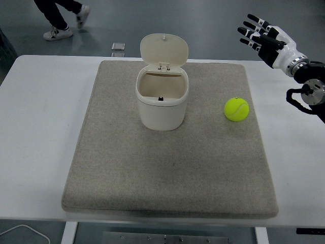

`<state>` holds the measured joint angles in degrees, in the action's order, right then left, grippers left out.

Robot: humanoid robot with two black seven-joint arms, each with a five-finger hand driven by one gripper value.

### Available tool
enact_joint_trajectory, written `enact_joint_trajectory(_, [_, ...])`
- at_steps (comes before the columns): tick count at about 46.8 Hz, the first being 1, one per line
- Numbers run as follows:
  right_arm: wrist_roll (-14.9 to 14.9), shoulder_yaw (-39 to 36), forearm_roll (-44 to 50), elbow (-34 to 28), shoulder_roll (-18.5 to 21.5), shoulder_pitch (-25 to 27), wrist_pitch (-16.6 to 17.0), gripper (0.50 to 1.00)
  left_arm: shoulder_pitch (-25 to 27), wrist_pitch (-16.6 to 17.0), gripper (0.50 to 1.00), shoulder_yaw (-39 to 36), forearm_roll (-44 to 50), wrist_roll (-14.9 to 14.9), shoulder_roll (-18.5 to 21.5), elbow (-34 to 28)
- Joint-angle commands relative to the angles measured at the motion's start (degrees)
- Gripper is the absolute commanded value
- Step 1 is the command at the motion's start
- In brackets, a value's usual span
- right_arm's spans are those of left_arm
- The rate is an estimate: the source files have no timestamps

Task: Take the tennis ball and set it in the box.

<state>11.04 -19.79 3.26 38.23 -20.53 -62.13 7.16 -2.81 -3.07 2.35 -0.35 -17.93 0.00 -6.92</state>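
Observation:
A yellow-green tennis ball (236, 109) lies on the grey mat (170, 173), right of centre. A cream bin-like box (162, 99) stands upright at the mat's middle back, its hinged lid (164, 50) flipped up and open, the inside empty as far as I see. My right hand (259, 36) is raised at the upper right, above and behind the ball, well apart from it, fingers spread and holding nothing. The left arm is out of view.
The mat lies on a white table (38, 127). A small clear object (118, 47) sits beyond the table's far edge. A person's legs and sneakers (63, 20) show at the top left. A white cable (25, 231) hangs at the bottom left.

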Motion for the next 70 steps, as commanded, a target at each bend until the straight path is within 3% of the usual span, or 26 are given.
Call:
enact_joint_trajectory(1, [2.1, -0.1, 3.5, 0.1, -0.4, -0.1, 0.0, 0.928, 0.0, 0.1, 0.992, -0.1, 0.0, 0.0, 0.0, 0.1])
enact_joint_trajectory(15, [3.4, 0.2, 10.4, 0.5, -1.1, -0.2, 0.4, 0.926, 0.0, 0.0, 0.992, 0.0, 0.0, 0.0, 0.0, 0.0])
enact_joint_trajectory(25, [3.6, 0.3, 14.1, 0.9, -2.8, 0.0, 3.6, 0.926, 0.0, 0.0, 0.992, 0.0, 0.0, 0.0, 0.0, 0.0])
enact_joint_trajectory(37, [3.7, 0.3, 26.3, 1.0, -5.2, -0.3, 7.2, 0.924, 0.0, 0.0, 0.990, 0.0, 0.0, 0.0, 0.0, 0.0])
enact_joint_trajectory(52, [8.2, 0.4, 41.7, 7.8, -11.4, -1.7, 11.8, 0.921, 0.0, 0.0, 0.992, 0.0, 0.1, 0.0, 0.0, 0.0])
enact_joint_trajectory(63, [12.9, 2.7, 54.8, 12.1, -13.4, -1.5, 11.7, 0.921, 0.0, 0.0, 0.992, -0.1, 0.0, 0.0, 0.0, 0.0])
enact_joint_trajectory(70, [15.1, 6.2, 59.5, 15.6, -16.7, -1.6, 10.8, 0.921, 0.0, 0.0, 0.992, 0.0, 0.0, 0.0, 0.0, 0.1])
